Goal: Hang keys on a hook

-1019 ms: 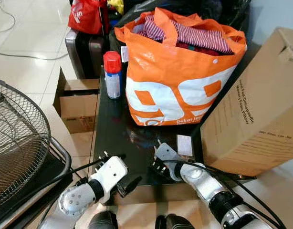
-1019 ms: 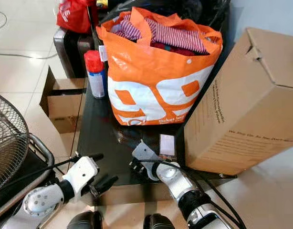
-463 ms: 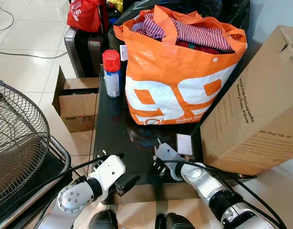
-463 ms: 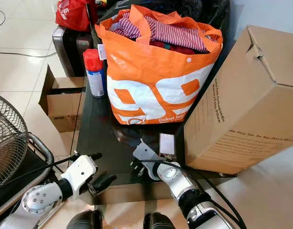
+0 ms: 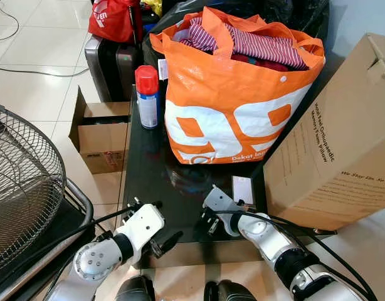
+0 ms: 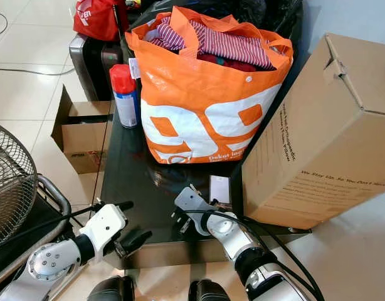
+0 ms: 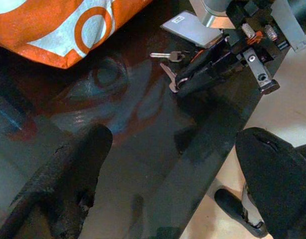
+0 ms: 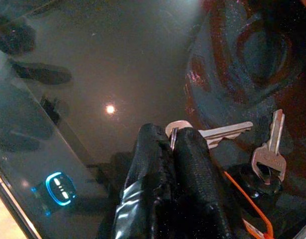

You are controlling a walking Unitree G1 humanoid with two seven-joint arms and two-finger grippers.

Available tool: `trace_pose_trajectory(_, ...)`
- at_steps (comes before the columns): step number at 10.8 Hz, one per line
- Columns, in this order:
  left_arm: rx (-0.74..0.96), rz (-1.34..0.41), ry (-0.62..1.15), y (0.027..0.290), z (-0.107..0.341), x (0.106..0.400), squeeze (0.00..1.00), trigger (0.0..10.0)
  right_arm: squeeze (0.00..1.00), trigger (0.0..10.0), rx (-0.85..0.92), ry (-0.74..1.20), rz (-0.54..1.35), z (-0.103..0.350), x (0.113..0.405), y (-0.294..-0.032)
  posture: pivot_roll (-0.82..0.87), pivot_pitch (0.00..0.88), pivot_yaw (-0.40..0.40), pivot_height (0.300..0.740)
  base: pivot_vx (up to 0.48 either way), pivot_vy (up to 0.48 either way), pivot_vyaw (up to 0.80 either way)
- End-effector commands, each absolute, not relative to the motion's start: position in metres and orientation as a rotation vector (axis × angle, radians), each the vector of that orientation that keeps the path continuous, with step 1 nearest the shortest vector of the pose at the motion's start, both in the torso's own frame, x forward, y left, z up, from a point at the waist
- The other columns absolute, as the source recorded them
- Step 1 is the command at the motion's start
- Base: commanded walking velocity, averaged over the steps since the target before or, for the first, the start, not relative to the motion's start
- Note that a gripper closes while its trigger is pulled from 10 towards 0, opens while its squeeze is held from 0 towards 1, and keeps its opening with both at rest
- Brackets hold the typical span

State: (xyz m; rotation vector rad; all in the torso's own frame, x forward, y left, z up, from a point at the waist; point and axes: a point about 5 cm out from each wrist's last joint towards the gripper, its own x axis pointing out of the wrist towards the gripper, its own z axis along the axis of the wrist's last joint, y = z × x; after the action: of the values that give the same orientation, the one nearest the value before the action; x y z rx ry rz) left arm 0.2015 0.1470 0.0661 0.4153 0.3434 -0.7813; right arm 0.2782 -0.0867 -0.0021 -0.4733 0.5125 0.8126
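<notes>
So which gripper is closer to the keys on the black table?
Right. The right gripper has its fingers shut on the keys; the left gripper is open at the table's front edge, apart from them.

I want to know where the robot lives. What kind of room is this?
Probably a lived-in home, maybe a corner where things get stored. An orange bag stuffed with clothes stands on a dark glass table, with cardboard boxes beside it, a fan and a tiled floor.
</notes>
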Motion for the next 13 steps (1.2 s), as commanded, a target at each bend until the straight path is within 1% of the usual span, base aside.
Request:
trace_pose_trajectory(1, 0.405, -0.79, 0.354, 0.148, 0.064, 0.199, 0.0, 10.0, 0.0, 0.0, -0.487, 0.55, 0.813, -0.008, 0.274, -0.091, 0.02, 0.18, -0.093, 0.74, 0.0, 0.0, 0.0)
trace_pose_trajectory(3, 0.406, -0.792, 0.356, 0.149, 0.063, 0.198, 0.0, 10.0, 0.0, 0.0, -0.507, 0.529, 0.827, -0.005, 0.276, -0.091, 0.02, 0.17, -0.091, 0.74, 0.0, 0.0, 0.0)
trace_pose_trajectory(4, 0.405, -0.785, 0.351, 0.15, 0.063, 0.198, 0.0, 10.0, 0.0, 0.0, -0.469, 0.485, 0.86, 0.006, 0.279, -0.093, 0.03, 0.144, -0.095, 0.74, 0.0, 0.0, 0.0)
trace_pose_trajectory(5, 0.396, -0.778, 0.344, 0.15, 0.063, 0.198, 0.0, 10.0, 0.0, 0.0, -0.392, 0.47, 0.879, 0.015, 0.279, -0.096, 0.03, 0.123, -0.097, 0.74, 0.0, 0.0, 0.0)
trace_pose_trajectory(6, 0.374, -0.766, 0.333, 0.149, 0.064, 0.199, 0.0, 10.0, 0.0, 0.0, -0.197, 0.49, 0.967, 0.03, 0.269, -0.101, 0.02, 0.099, -0.093, 0.74, 0.0, 0.0, 0.0)
trace_pose_trajectory(7, 0.367, -0.769, 0.331, 0.149, 0.062, 0.198, 0.0, 10.0, 0.0, 0.0, -0.065, 0.552, 1.055, 0.034, 0.256, -0.104, 0.02, 0.083, -0.084, 0.74, 0.0, 0.0, 0.0)
trace_pose_trajectory(8, 0.366, -0.782, 0.329, 0.149, 0.062, 0.197, 0.0, 10.0, 0.0, 0.0, 0.012, 0.606, 1.098, 0.032, 0.247, -0.103, 0.01, 0.08, -0.079, 0.74, 0.0, 0.0, 0.0)
trace_pose_trajectory(9, 0.37, -0.792, 0.324, 0.149, 0.062, 0.195, 0.0, 10.0, 0.0, 0.0, 0.037, 0.673, 1.05, 0.023, 0.245, -0.101, 0.01, 0.082, -0.075, 0.74, 0.0, 0.0, 0.0)
trace_pose_trajectory(10, 0.378, -0.794, 0.321, 0.149, 0.062, 0.194, 0.0, 10.0, 0.0, 0.0, 0.028, 0.737, 0.915, 0.013, 0.25, -0.101, 0.02, 0.082, -0.076, 0.74, 0.0, 0.0, 0.0)
trace_pose_trajectory(11, 0.393, -0.794, 0.317, 0.149, 0.062, 0.193, 0.0, 10.0, 0.0, 0.0, 0.026, 0.723, 0.892, 0.019, 0.252, -0.098, 0.02, 0.076, -0.077, 0.74, 0.0, 0.0, 0.0)
trace_pose_trajectory(13, 0.41, -0.79, 0.282, 0.149, 0.062, 0.193, 0.0, 10.0, 0.0, 0.0, 0.063, 0.64, 0.967, 0.044, 0.255, -0.094, 0.01, 0.052, -0.083, 0.74, 0.0, 0.0, 0.0)
